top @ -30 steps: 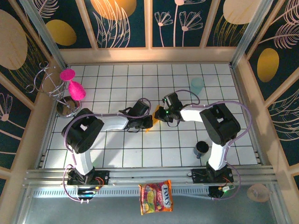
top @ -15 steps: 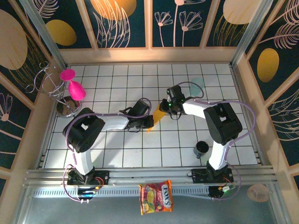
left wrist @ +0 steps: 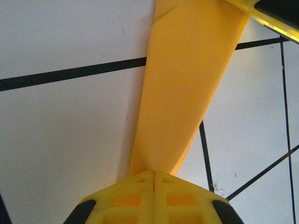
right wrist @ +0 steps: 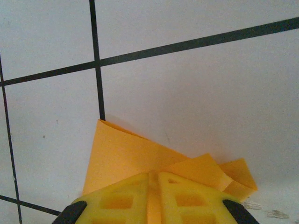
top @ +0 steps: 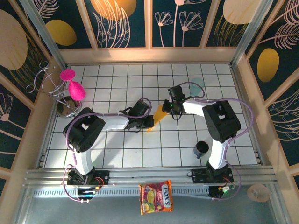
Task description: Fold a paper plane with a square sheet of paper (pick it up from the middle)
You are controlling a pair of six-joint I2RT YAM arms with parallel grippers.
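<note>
The right pincer [right wrist: 153, 183] has drawn away from the left pincer [left wrist: 153, 178] since the earlier frame, so more of the paper plane [top: 158, 116] now shows stretched between them, low over the tabletop [top: 121, 149], left of and beyond the dark cup [top: 201, 148]. The left pincer is clamped tight on the paper and the right is part open, the left on the narrow end nearer the cup and the right on the wide folded end farther from it, presumably to keep the layers in place while a crease is set. Count: one paper plane, two pincers, one dark cup.
</note>
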